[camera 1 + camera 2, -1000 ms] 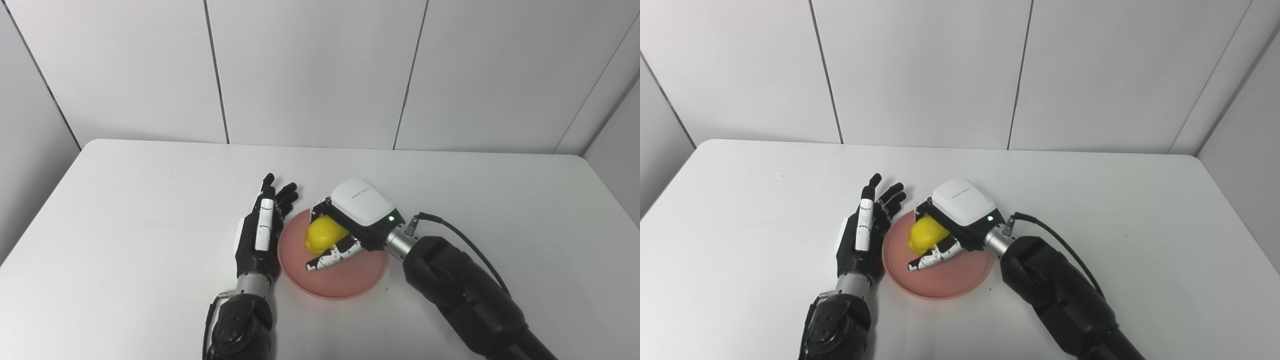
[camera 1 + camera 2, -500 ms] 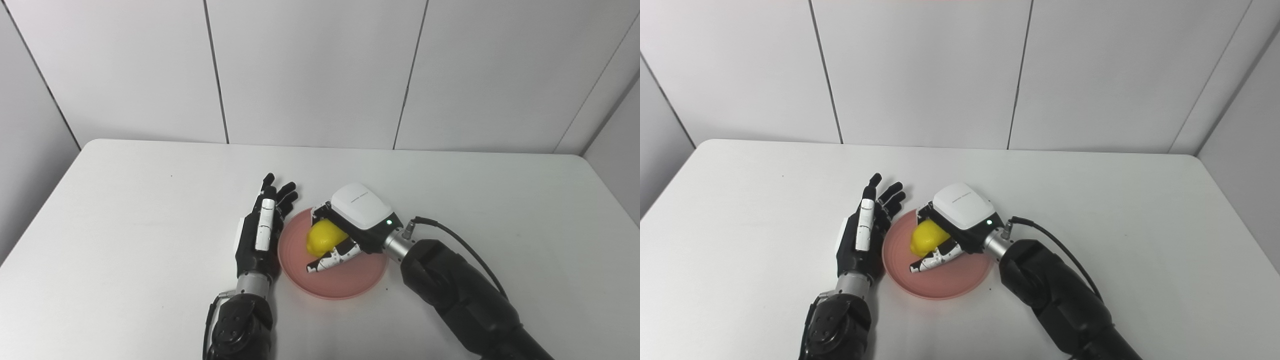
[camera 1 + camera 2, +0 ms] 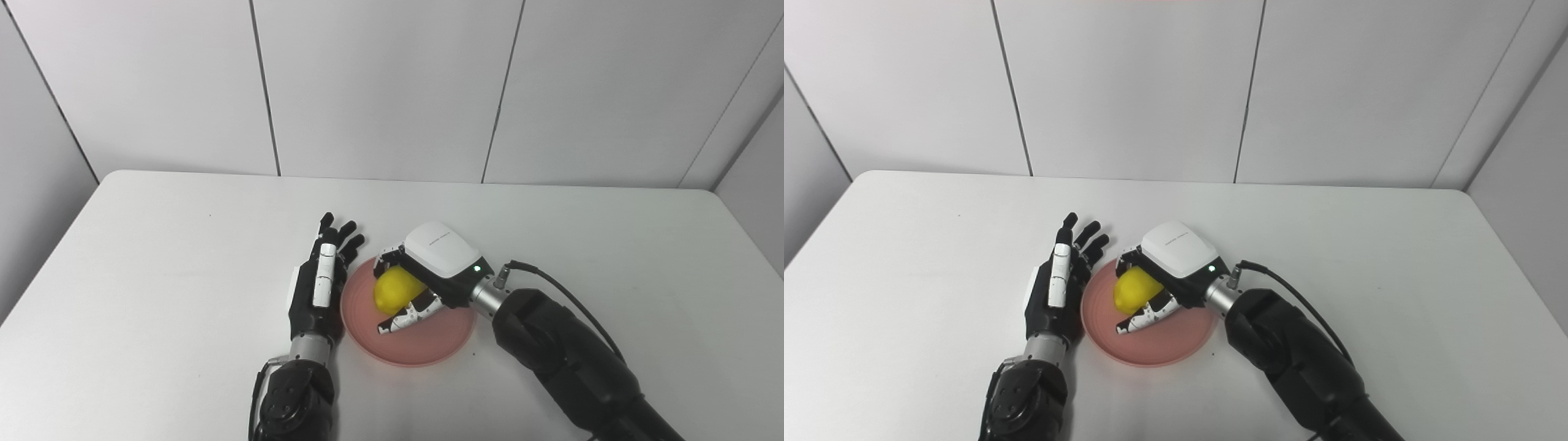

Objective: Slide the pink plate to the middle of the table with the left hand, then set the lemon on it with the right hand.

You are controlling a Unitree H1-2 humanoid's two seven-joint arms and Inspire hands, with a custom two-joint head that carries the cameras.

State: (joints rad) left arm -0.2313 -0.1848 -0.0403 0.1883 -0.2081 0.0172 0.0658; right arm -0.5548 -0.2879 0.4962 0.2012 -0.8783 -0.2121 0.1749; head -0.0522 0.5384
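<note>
The pink plate (image 3: 429,343) lies near the middle of the table. On its left half rests the yellow lemon (image 3: 395,291). My right hand (image 3: 429,275) reaches over the plate from the right, its fingers curled over the lemon's far side and its thumb (image 3: 401,320) stretched under the near side, so it still cups the fruit. Its white back hides part of the lemon. My left hand (image 3: 318,282) is held open above the table, fingers pointing away, just left of the plate's rim and holding nothing.
The white table (image 3: 153,257) runs to a panelled wall at the back. A black cable (image 3: 563,294) loops from my right wrist over the tabletop. Both forearms enter from the bottom edge.
My right hand has stayed around the lemon on the plate, and its fingers are still on the lemon's far side. The left hand stays put.
</note>
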